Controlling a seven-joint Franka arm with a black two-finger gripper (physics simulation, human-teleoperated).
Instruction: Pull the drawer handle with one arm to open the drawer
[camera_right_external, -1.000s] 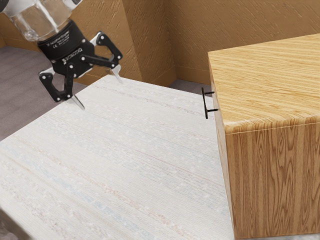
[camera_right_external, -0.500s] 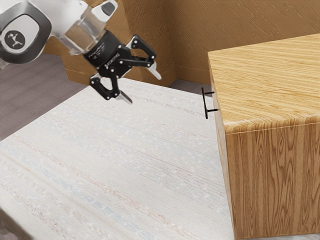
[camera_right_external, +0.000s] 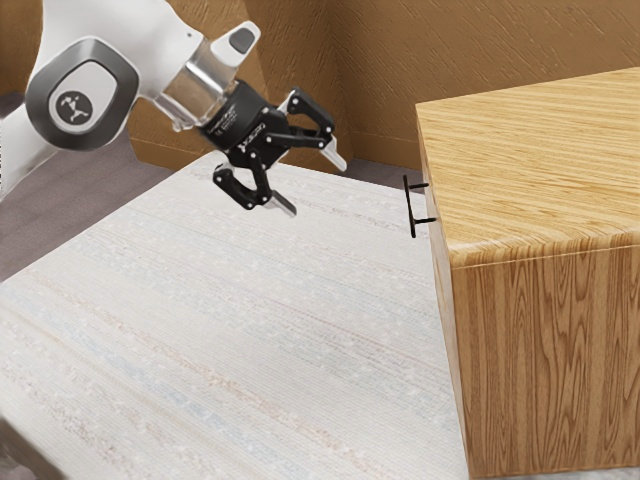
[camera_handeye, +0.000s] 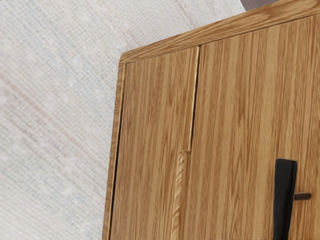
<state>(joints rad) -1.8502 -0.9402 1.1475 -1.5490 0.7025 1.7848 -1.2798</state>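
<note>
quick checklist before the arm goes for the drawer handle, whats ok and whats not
1. Gripper open: ok, fingers spread, holding nothing.
2. Handle located: ok, a black bar on the cabinet front.
3. Way to the handle free: ok, just bare table between them.
4. Fingers around the handle: not ok, the gripper is apart from it, toward the exterior view's left.
5. Fingers lined up across the bar: cannot tell.
6. Drawer open: not ok, its front sits flush.
</note>
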